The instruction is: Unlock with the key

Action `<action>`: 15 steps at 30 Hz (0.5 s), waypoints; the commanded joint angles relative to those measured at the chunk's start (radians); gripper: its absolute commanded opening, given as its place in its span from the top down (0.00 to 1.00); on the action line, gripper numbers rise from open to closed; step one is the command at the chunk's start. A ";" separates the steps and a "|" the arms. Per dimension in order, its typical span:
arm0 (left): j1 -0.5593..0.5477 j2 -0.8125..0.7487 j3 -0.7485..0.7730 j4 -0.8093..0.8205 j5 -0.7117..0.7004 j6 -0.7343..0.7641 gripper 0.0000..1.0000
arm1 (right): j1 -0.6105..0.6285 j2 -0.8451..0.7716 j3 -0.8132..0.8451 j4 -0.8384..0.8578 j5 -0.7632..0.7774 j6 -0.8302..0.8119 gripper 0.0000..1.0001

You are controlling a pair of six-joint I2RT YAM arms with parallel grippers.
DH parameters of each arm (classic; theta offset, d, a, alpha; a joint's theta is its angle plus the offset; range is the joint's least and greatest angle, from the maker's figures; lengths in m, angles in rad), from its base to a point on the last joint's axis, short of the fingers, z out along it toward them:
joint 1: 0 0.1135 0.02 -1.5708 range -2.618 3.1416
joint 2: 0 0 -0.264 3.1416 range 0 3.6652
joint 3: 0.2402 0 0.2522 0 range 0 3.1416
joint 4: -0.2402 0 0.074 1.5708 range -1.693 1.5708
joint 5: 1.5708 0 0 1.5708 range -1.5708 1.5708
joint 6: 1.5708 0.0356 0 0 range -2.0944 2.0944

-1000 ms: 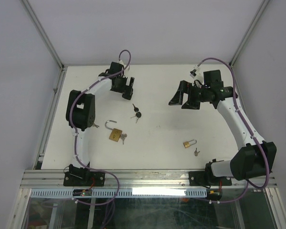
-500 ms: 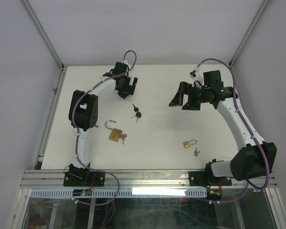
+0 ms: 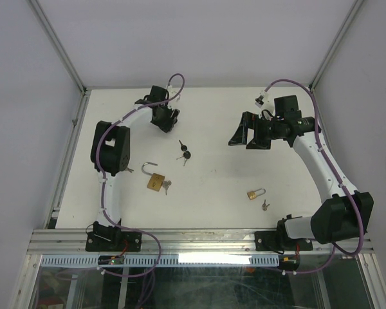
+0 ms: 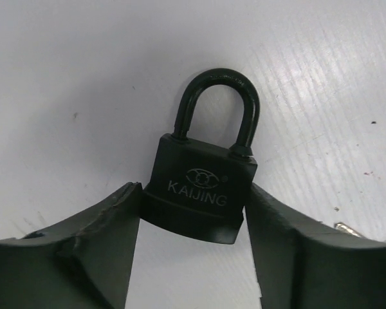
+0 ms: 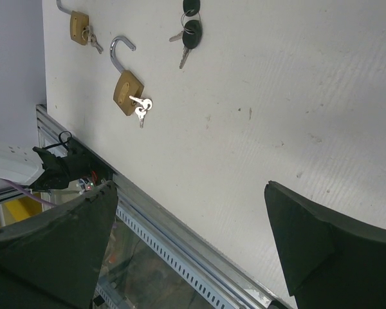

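A black padlock (image 4: 202,187) marked KAIJING lies flat on the white table, its shackle (image 4: 219,96) closed and pointing away. My left gripper (image 4: 193,193) has its fingers (image 4: 116,232) pressed against both sides of the lock body. In the top view this gripper (image 3: 165,119) sits at the back left and covers the lock. A pair of black-headed keys (image 3: 183,152) lies just in front of it. My right gripper (image 3: 248,132) hovers open at the back right, nothing between its fingers (image 5: 321,244).
A brass padlock (image 3: 156,180) with its shackle swung open and keys beside it lies near the left arm. A smaller brass padlock (image 3: 255,192) and a loose key (image 3: 265,205) lie at the front right. The metal rail (image 5: 180,238) runs along the near table edge.
The left gripper has shifted slightly, turned, and its jaws have narrowed onto the black padlock. The right arm has not moved.
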 commanded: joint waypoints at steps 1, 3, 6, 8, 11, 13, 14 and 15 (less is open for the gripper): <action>0.013 -0.004 0.017 0.014 0.091 0.025 0.48 | 0.005 -0.023 0.052 0.011 -0.020 -0.029 0.00; 0.013 -0.019 0.008 0.014 0.152 0.013 0.66 | 0.004 -0.021 0.054 0.002 -0.020 -0.034 0.00; 0.013 -0.044 -0.015 0.014 0.224 -0.011 0.93 | 0.005 -0.025 0.055 -0.002 -0.020 -0.036 0.00; 0.013 -0.064 -0.028 0.014 0.256 -0.052 1.00 | 0.004 -0.029 0.058 0.001 -0.020 -0.034 0.00; 0.013 -0.140 -0.047 0.044 0.276 -0.180 1.00 | 0.004 -0.039 0.078 0.013 -0.002 -0.011 0.00; 0.013 -0.239 -0.087 0.113 0.293 -0.282 1.00 | 0.004 -0.051 0.096 0.049 0.017 0.033 0.00; 0.012 -0.298 -0.116 0.162 0.309 -0.329 1.00 | 0.004 -0.060 0.103 0.080 0.031 0.074 0.01; 0.009 -0.360 -0.151 0.223 0.334 -0.369 1.00 | 0.005 -0.070 0.107 0.129 0.040 0.124 0.03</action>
